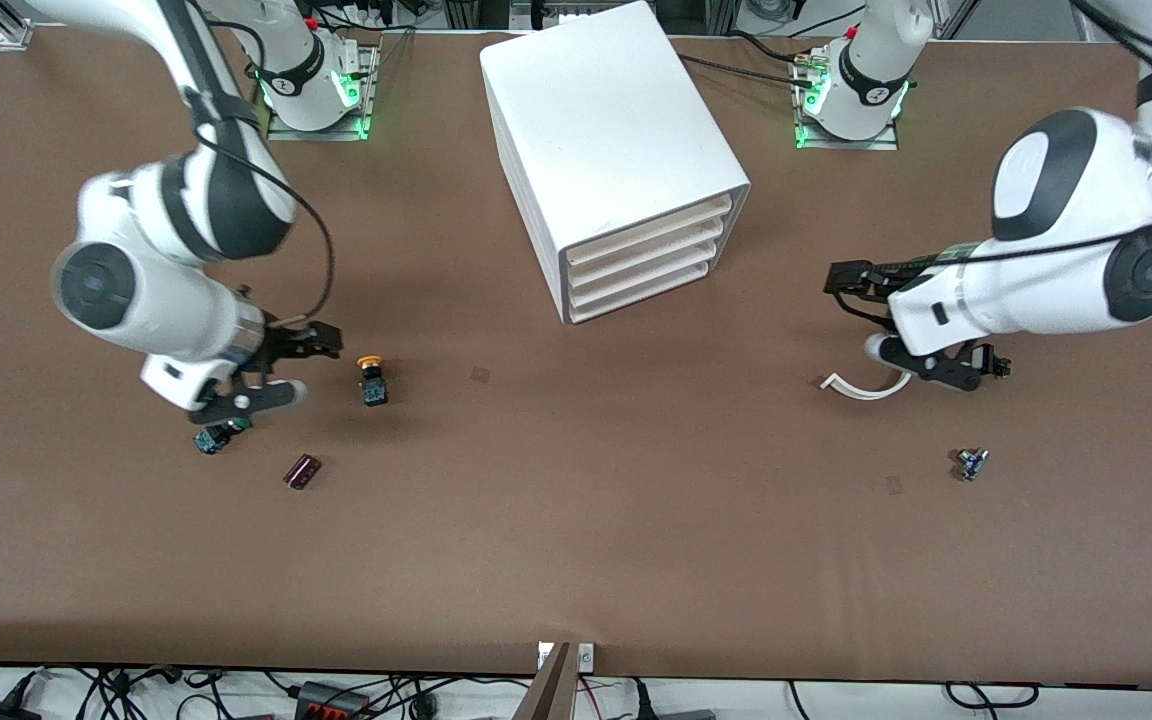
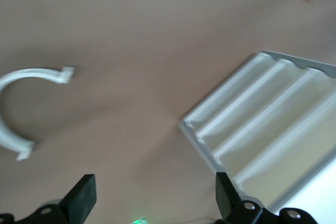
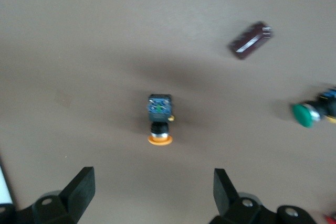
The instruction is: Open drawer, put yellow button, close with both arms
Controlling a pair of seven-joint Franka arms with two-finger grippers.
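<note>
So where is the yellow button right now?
The yellow button lies on the table toward the right arm's end, beside the open right gripper, with the green button and a dark red part nearer the front camera.

Desk (image 1: 576, 520): brown. Green-capped button (image 1: 213, 437) and dark maroon block (image 1: 302, 472) lie near each other toward the right arm's end. White curved clip (image 1: 861, 386) and small blue-black part (image 1: 971, 463) lie toward the left arm's end.

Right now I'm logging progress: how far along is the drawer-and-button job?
Nothing is done: the drawer is shut and the yellow button lies on the table. The right gripper hangs open by it; the left gripper is open, facing the cabinet. Everything remains.
</note>
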